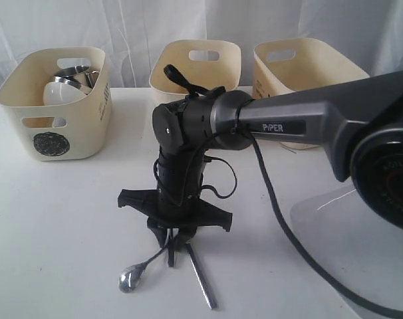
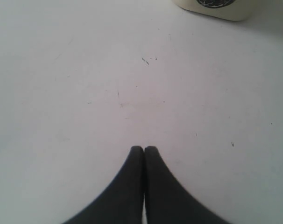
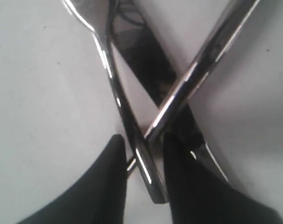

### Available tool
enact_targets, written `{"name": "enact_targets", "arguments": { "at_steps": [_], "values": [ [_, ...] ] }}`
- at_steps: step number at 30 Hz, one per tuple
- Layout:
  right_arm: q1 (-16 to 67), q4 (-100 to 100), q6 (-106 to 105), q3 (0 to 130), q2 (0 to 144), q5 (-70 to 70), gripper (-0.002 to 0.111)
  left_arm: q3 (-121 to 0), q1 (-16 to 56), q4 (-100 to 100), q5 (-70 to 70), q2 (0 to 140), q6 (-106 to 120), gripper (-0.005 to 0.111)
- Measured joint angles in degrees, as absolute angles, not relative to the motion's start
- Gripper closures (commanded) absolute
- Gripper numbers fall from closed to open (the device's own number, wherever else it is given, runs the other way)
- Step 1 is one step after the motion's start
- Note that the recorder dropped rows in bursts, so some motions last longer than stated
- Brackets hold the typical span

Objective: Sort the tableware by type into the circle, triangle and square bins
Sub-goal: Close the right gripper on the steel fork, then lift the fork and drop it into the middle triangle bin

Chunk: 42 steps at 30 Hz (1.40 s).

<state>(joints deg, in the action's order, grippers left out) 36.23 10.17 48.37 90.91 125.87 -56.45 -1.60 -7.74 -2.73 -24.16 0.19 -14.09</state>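
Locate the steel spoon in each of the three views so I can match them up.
Exterior view: the spoon lies at the bottom, left of centre, handle running up under the right gripper.
Left wrist view: not in it; only table and a bin corner show.
Right wrist view: spoon runs from the top edge down between the fingers.
Shared landmark: the knife crossing its handle, in the exterior and right wrist views.
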Motion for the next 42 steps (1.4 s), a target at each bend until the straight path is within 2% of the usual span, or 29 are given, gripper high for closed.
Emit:
{"name": "enact_targets", "arguments": {
  "at_steps": [1,10,20,34,39,42],
  "values": [
    [36.1,10.0,48.4,90.9,125.9,-56.6,0.108,-1.6,-7.7,-2.7,-24.2,0.2,-14.1,0.106],
    [36.0,10.1,46.7,91.3,126.0,-56.7,0.108,-1.6,-7.7,-2.7,-24.2,0.2,-14.1,0.106],
    [36.0,9.9,39.1,94.1,126.3,-50.3,0.108,-1.6,-7.7,-2.7,-24.2,0.2,-14.1,0.106],
    [36.0,8.8,23.3,94.7,119.7,-50.1,0.108,-1.6,-7.7,-2.7,-24.2,0.2,-14.1,0.106],
    [35.4,8.7,18.5,94.7,111.5,-43.0,0.108,-1.6,-7.7,-2.7,-24.2,0.2,-14.1,0.106],
    [33.5,8.7,17.8,94.7,106.8,-32.9,0.108,-1.6,-7.7,-2.7,-24.2,0.2,-14.1,0.106]
  ]
}}
